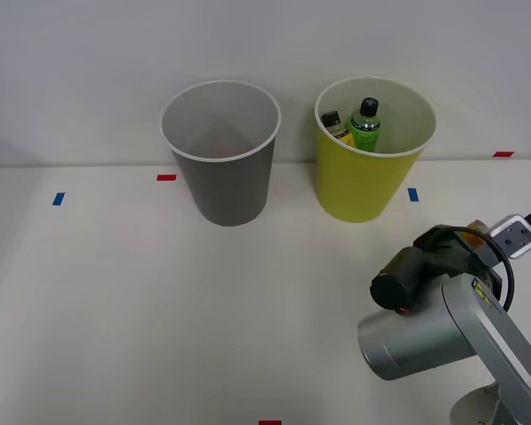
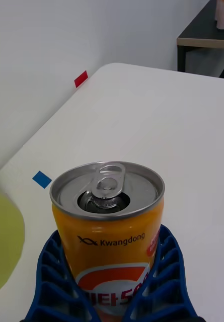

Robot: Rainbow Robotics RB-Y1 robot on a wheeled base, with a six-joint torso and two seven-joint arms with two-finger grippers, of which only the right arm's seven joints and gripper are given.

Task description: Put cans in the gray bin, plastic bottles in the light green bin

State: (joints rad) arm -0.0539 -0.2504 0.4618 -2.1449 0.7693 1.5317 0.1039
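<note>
Front view sits high above the arms, looking forward and down across the white desk (image 1: 142, 301) to the wall, both bins far back. The wrist view rides low on the right arm, right up against the can (image 2: 109, 226), facing the desk's corner. Shared: the green bin (image 1: 358, 181) and a blue tape mark (image 1: 412, 194).

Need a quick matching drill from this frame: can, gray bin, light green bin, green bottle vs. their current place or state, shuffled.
Things:
1. can
2. gray bin
3. light green bin
4. green bottle

States:
A. holds two bottles
B. upright inside the light green bin, black cap up
C. held between the right gripper's blue fingers, tab already opened
D. standing on the table with nothing visible inside

Pairs: 1-C, 2-D, 3-A, 4-B
</note>
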